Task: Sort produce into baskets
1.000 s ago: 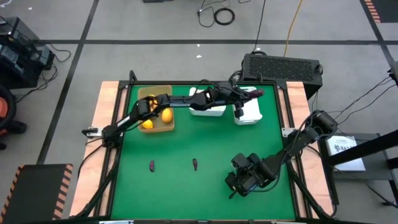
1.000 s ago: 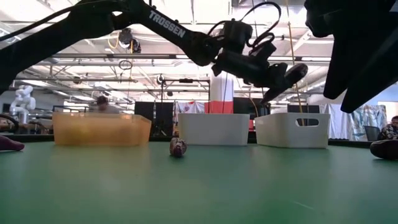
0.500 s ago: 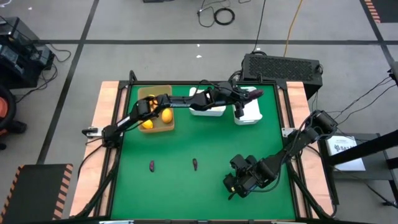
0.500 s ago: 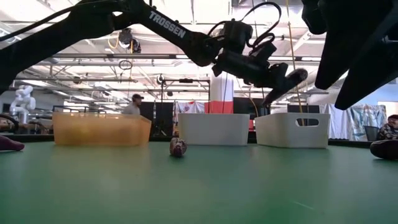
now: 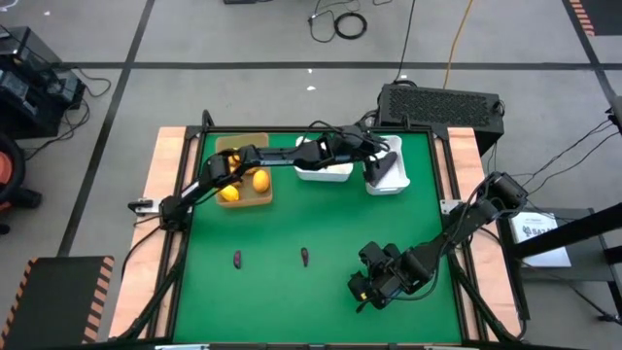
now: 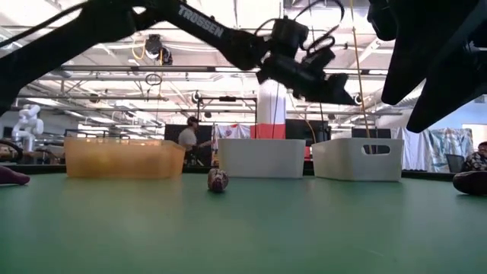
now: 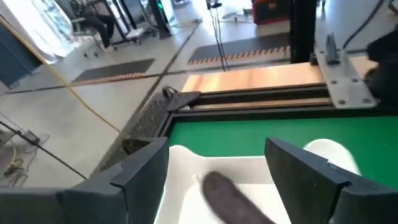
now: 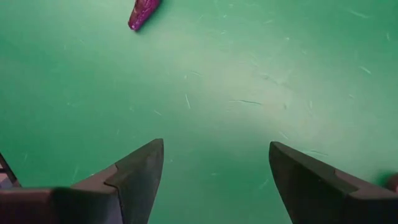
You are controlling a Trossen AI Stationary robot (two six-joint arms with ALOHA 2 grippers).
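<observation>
My left gripper [image 5: 381, 154] is open above the far-right white bin [image 5: 398, 183]. In its wrist view [image 7: 216, 152] a dark purple eggplant [image 7: 227, 194] lies on the bin's floor below the fingers. My right gripper [image 5: 362, 290] is open and empty, low over the green mat at the near right [image 8: 216, 148]. Three more eggplants [image 5: 238, 259] [image 5: 305, 257] lie on the mat; one also shows in the right wrist view [image 8: 143, 12]. Orange fruits [image 5: 259, 180] lie in the tan tray [image 5: 243, 200]. No white bulbs show.
The middle white bin [image 5: 326, 173] stands between the tan tray and the right bin, all three in a row along the far edge. My left arm stretches over the tray and the middle bin. A black box [image 5: 442, 105] sits behind the table. The mat's middle is open.
My left gripper has let go of the eggplant it held over the right white bin; the eggplant has fallen and now lies inside the bin. The gripper has risen a little and drawn back slightly toward the table's left.
</observation>
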